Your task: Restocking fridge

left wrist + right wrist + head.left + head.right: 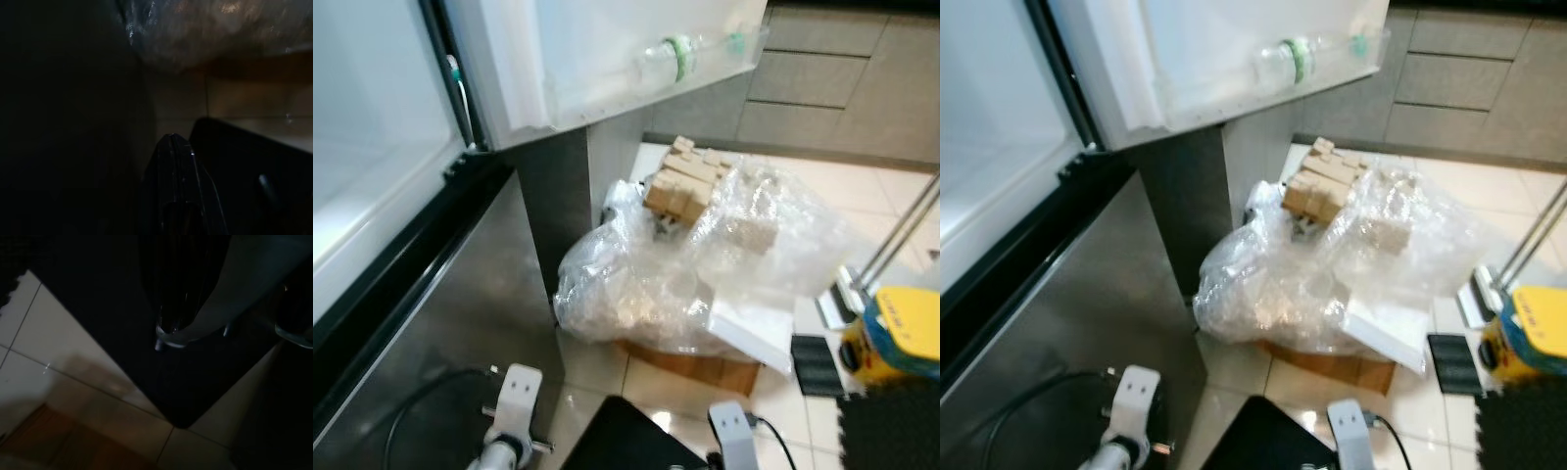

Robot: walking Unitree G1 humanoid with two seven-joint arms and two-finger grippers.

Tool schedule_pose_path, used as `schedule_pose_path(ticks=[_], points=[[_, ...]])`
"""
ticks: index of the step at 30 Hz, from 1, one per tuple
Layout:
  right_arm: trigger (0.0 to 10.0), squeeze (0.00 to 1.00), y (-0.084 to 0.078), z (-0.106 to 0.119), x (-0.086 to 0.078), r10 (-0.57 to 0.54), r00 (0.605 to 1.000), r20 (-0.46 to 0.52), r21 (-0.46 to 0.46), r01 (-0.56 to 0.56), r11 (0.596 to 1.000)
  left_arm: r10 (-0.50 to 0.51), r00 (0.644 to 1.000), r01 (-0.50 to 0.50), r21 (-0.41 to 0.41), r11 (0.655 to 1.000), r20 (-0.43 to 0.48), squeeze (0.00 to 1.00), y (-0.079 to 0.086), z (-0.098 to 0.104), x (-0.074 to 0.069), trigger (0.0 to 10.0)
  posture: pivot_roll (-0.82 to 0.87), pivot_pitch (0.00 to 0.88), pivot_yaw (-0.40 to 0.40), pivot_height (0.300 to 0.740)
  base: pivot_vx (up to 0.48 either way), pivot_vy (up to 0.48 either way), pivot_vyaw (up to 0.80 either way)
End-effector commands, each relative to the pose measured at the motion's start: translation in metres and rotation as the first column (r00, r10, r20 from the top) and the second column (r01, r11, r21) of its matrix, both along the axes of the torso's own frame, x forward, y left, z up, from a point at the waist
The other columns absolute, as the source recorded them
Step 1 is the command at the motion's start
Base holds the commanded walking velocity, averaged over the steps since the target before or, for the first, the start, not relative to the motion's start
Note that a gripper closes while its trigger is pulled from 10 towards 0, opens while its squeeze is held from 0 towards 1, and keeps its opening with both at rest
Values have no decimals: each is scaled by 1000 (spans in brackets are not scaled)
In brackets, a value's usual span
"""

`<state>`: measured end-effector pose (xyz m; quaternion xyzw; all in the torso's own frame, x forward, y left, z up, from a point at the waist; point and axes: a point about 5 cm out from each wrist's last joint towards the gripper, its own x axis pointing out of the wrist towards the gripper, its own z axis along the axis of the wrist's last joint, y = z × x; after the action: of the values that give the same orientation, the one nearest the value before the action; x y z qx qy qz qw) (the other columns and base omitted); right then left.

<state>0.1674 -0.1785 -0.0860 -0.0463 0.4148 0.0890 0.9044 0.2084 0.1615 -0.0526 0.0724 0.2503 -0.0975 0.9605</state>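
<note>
Floor first: discarded cardboard packaging sits in a heap of clear plastic wrap (695, 269) over a cardboard box (705, 367) on the tiled floor (862, 181), just beside the fridge's lower corner. I judge the wrap is peeled open at the top where the cardboard pokes out. Fridge door (607, 59) stands swung open over the heap, and one clear bottle (677, 54) with a green label lies on its side in the door shelf, so some stock is already in.

Both arms hang low at the bottom of my head view, left arm (514, 411) by the steel fridge front, right arm (734, 431) nearer the box, neither one reaching for anything. On the dark left wrist view the left gripper (172, 147) points at the floor near the wrap, its fingers looking pressed together on nothing. The right gripper (168, 335) hangs over a dark mat edge and tile; I cannot tell how its fingers stand.

A yellow device (896, 338) sits on the floor off to my right, well clear of the packaging. My read: nothing is in hand yet.
</note>
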Motion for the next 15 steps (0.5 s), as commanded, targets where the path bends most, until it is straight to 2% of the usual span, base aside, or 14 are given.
schedule_pose_path(ticks=[1, 10, 15], points=[[10000, 0, 2, -1, -1, -9, 1000, -6, 8, 9, 1000, -2, 1000, 2, 8, 1000, -26, 0, 2, -4, -7, 10000, -98, 77, 18, 740, 0, 0, 0], [10000, 0, 1, -1, -2, -8, 1000, -8, 5, 8, 1000, -18, 1000, 19, 21, 1000, -22, 0, 1, -5, -8, 10000, -99, 81, 16, 740, 0, 0, 0], [10000, 0, 0, -1, -2, -7, 1000, -8, 4, 7, 1000, -13, 1000, 13, 24, 1000, -25, 0, 0, -5, -8, 10000, -99, 84, 14, 740, 0, -472, 0]])
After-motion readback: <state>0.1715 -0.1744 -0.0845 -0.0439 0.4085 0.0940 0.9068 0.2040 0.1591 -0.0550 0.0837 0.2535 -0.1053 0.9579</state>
